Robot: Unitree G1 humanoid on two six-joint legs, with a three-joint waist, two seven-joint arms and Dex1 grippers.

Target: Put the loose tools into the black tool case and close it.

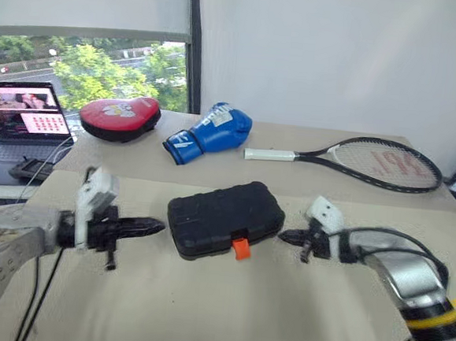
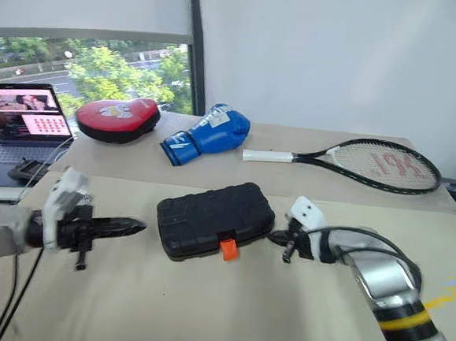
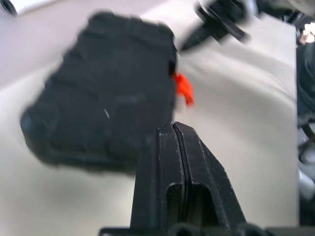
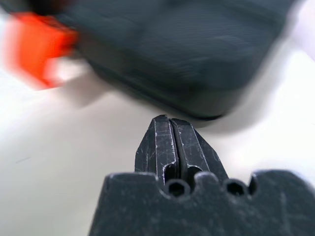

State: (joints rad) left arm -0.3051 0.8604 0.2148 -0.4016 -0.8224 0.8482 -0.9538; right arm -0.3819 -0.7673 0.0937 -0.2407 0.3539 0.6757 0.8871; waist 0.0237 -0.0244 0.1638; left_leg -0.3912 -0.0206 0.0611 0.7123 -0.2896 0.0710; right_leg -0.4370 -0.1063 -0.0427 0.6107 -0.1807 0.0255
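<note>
Black tool case (image 1: pixel 224 218) lid down, my left gripper (image 1: pixel 157 227) and right gripper (image 1: pixel 283 236) flanking it, fingers pressed together, empty.

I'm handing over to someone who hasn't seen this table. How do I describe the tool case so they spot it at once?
On the cloth-covered table, look at the near half, in front of the blue boxing glove and the tennis racket. The black tool case lies closed between the left gripper and right gripper, both shut. It is the only ribbed black box, with an orange latch on its near edge.
</note>
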